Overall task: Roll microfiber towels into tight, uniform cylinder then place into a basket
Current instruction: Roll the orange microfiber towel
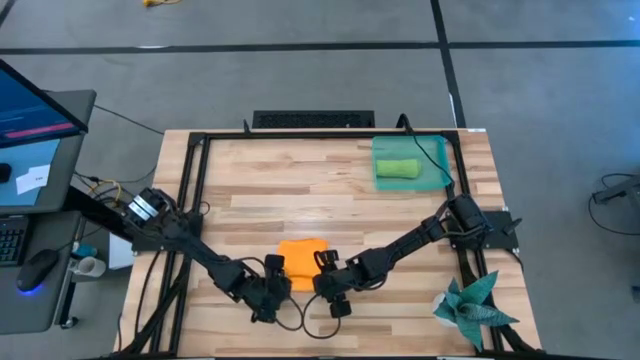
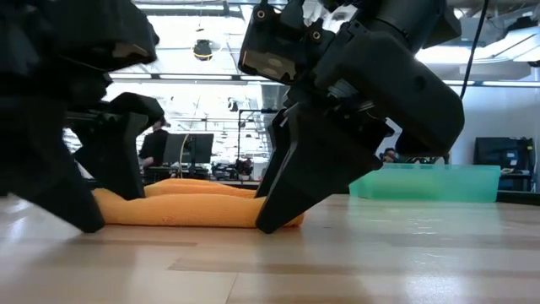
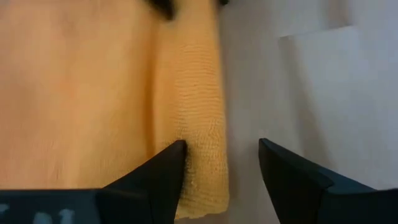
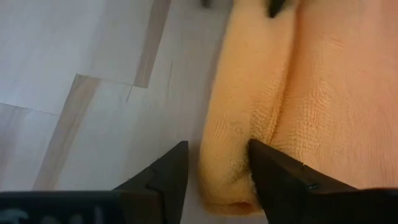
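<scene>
both open grippers, left [image 1: 272, 292] and right [image 1: 330, 292], straddled the orange towel [image 1: 300, 262] at lower centre (green roll [image 1: 397, 169] already in basket [image 1: 440, 152]), so next: pinch, roll

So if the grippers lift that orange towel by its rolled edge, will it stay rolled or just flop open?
Probably flop. The orange towel lies low and slumped on the table, so it looks soft, not stiff. Its rolled edge looks loose and thick, so it may unroll unless both ends are pinched. The left gripper and right gripper straddle that edge, open.
</scene>
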